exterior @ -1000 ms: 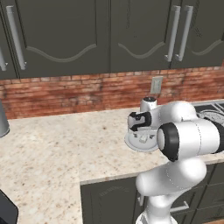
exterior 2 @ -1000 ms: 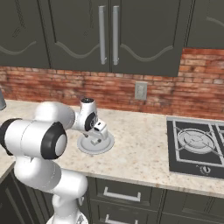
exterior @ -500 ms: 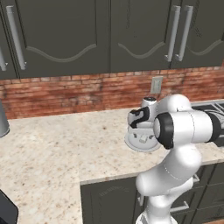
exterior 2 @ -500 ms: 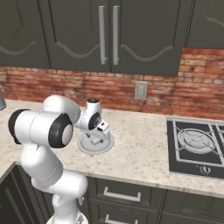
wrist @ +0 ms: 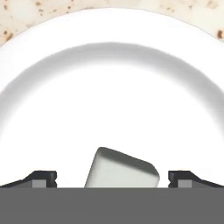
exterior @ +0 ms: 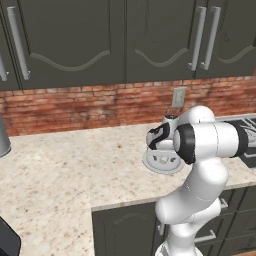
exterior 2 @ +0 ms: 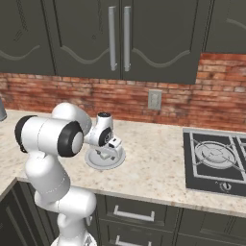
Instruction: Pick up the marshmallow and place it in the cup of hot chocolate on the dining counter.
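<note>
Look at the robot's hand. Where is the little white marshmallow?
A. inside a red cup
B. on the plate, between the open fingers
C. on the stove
B: in the hand view the marshmallow lies on the plate, between the open gripper tips.

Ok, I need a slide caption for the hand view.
Open two-finger gripper straddling the small white cuboid marshmallow on the round pale plate, not yet gripped.
</note>
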Motion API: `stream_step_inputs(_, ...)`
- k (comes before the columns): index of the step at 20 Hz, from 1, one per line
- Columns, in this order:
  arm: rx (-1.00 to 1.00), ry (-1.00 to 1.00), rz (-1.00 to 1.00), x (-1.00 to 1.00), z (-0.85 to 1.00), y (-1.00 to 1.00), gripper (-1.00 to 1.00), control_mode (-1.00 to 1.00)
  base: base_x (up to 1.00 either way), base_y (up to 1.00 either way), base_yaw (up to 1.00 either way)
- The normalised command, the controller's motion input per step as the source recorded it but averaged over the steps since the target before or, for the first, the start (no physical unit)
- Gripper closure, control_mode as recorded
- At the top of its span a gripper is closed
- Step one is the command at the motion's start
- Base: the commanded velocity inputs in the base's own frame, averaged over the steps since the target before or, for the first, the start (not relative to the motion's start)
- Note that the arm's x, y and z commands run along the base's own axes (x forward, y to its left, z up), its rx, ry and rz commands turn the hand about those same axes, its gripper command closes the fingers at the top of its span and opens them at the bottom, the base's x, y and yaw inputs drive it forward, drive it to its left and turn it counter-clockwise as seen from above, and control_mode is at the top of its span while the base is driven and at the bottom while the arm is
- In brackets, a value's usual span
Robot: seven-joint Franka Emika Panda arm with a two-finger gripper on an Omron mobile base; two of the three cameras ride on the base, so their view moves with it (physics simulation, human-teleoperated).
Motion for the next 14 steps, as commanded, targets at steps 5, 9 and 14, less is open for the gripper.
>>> stream_step_inputs(5, 0.0, 0.0, 0.0, 0.0, -0.2, 0.0, 1.0, -1.0, 0.0, 0.0, 0.0)
stream_step_inputs(9, 0.0, 0.0, 0.0, 0.0, -0.02, 0.0, 1.0, -1.0, 0.0, 0.0, 0.0)
stream_step_inputs(14, 0.0, 0.0, 0.0, 0.0, 0.0, 0.0, 1.0, -1.0, 0.0, 0.0, 0.0)
